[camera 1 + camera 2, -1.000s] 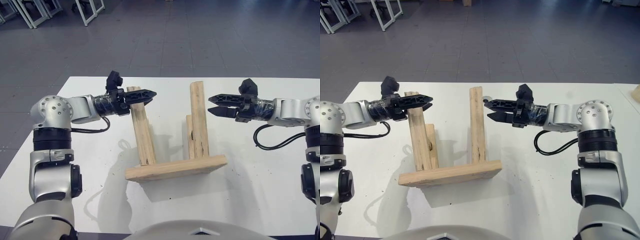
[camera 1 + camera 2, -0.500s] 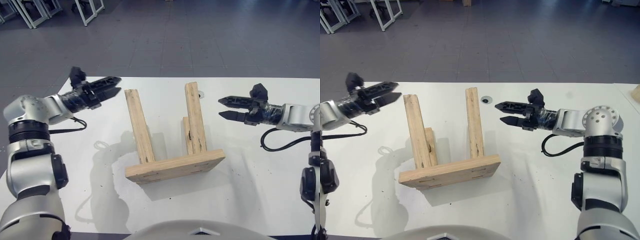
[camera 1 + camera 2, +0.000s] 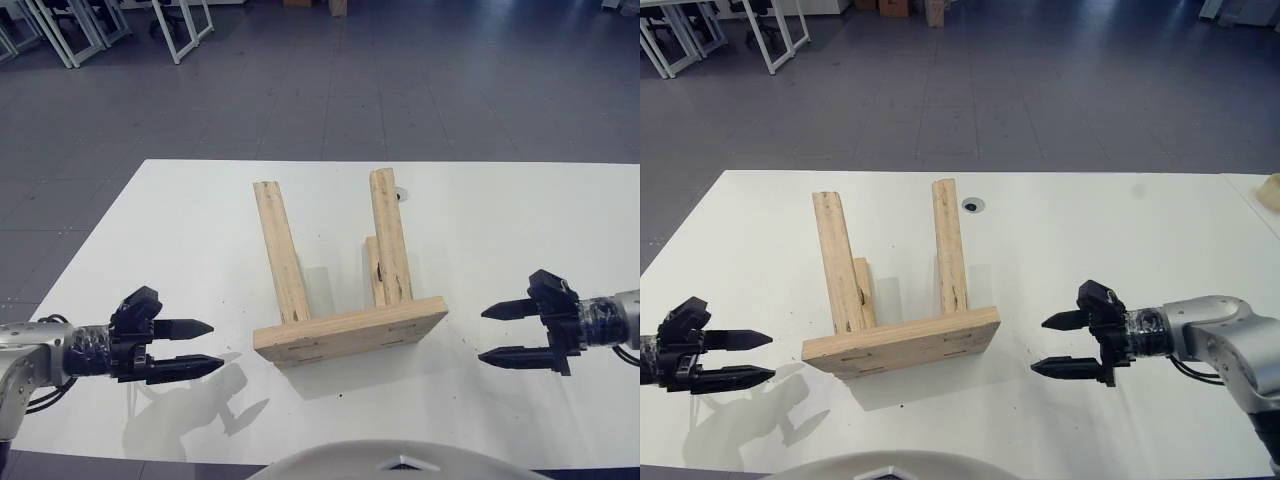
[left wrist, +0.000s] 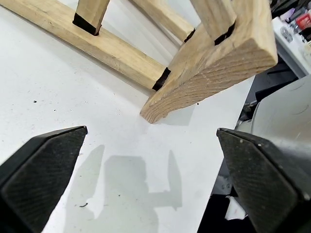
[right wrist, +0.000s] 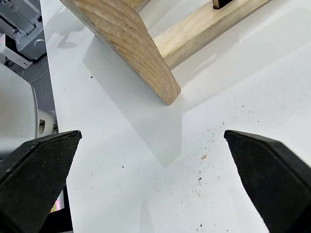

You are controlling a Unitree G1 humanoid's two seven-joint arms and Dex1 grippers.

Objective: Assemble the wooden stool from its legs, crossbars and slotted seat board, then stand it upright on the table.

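1. I see the stool [image 3: 385, 275] lying on its side in the middle of the table [image 3: 500, 230]. Its seat board [image 3: 350, 332] stands on edge toward the near edge, and its legs [image 3: 278, 250] point at the far edge.
2. My left gripper [image 3: 214, 344] hovers by the near left corner, fingers spread and holding nothing.
3. My right gripper [image 3: 482, 335] hovers near the board's right end, also spread.
4. A small round hole [image 3: 972, 205] lies beyond the legs, and dark specks [image 5: 203, 157] dot the tabletop.

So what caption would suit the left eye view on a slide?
Wooden stool lies on its side on the white table, left gripper and right gripper open either side.
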